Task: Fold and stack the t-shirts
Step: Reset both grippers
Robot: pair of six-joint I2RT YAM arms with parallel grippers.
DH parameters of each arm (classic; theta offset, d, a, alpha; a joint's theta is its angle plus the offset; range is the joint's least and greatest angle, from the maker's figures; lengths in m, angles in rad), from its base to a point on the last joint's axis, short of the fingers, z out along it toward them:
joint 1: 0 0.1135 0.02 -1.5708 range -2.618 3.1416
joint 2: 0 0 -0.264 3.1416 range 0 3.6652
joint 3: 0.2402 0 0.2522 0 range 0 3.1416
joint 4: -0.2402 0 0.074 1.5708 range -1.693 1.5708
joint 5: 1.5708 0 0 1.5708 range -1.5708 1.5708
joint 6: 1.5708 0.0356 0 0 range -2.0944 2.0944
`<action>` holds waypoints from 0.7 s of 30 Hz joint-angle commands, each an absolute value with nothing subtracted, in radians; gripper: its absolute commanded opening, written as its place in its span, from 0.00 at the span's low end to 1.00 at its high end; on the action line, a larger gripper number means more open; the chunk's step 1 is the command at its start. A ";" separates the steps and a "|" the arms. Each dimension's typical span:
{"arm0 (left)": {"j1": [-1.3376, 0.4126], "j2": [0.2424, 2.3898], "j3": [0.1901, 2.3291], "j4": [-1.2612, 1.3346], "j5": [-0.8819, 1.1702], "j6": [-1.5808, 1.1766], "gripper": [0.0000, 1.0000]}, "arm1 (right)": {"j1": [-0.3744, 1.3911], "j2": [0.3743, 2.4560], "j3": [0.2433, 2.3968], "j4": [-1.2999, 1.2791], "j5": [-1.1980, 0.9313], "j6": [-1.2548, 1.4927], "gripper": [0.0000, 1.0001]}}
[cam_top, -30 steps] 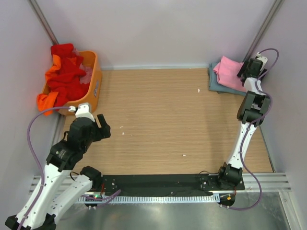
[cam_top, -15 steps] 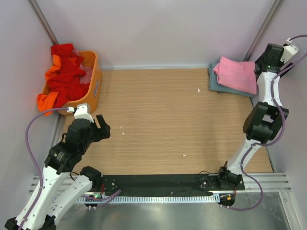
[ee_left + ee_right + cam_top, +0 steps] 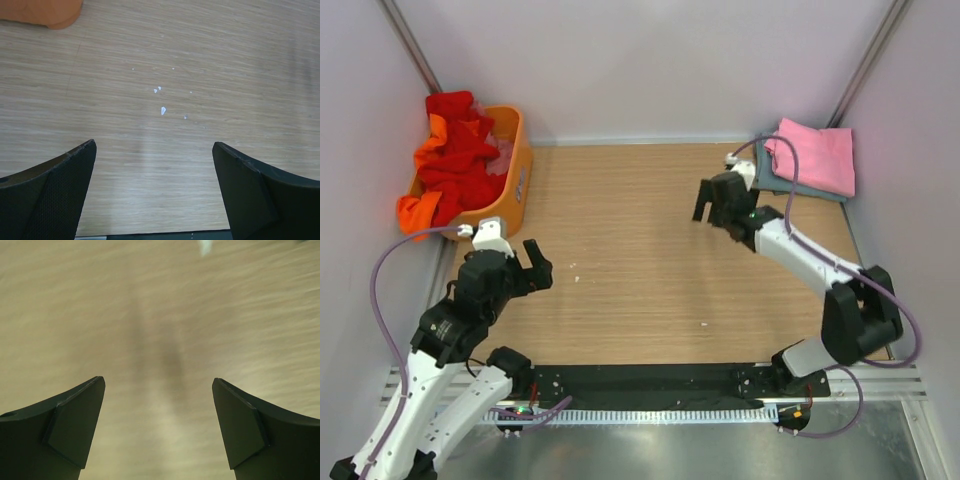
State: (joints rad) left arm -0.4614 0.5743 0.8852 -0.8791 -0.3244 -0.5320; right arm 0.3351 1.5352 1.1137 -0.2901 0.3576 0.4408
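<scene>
1. The left pincer hangs spread and empty over the wooden surface, with white flecks just ahead of it.
2. The right pincer is also spread, pinching nothing.
3. Beyond it to the right, the pink t-shirt lies folded on the grey-blue t-shirt.
4. Beyond the left pincer, to its left, the red and orange t-shirts are heaped in the basket.

- Left arm, right arm: white link shells are joined by black joint housings.
- Cabling: 1 purple cable is looped along each arm.
- Left gripper, right gripper: 2 matte black, wedge-shaped fingers each; a fine mesh texture is seen on 1.
- Mounting: black plate.
</scene>
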 commanded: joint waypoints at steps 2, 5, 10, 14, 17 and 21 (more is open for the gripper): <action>-0.454 0.523 0.871 -0.824 -0.327 -0.497 1.00 | 0.599 1.220 0.965 -0.295 0.442 0.512 0.95; -0.453 0.511 0.851 -0.810 -0.348 -0.497 1.00 | 0.696 1.062 0.806 -0.270 0.404 0.574 1.00; -0.453 0.511 0.847 -0.798 -0.364 -0.499 1.00 | 0.844 0.905 0.661 -0.333 0.439 0.664 1.00; -0.453 0.506 0.845 -0.804 -0.370 -0.500 1.00 | 0.851 0.804 0.638 -0.432 0.479 0.678 1.00; -0.453 0.494 0.844 -0.813 -0.373 -0.505 0.99 | 0.851 0.732 0.644 -0.478 0.505 0.678 1.00; -0.453 0.477 0.841 -0.811 -0.357 -0.506 1.00 | 0.851 0.664 0.666 -0.534 0.517 0.706 1.00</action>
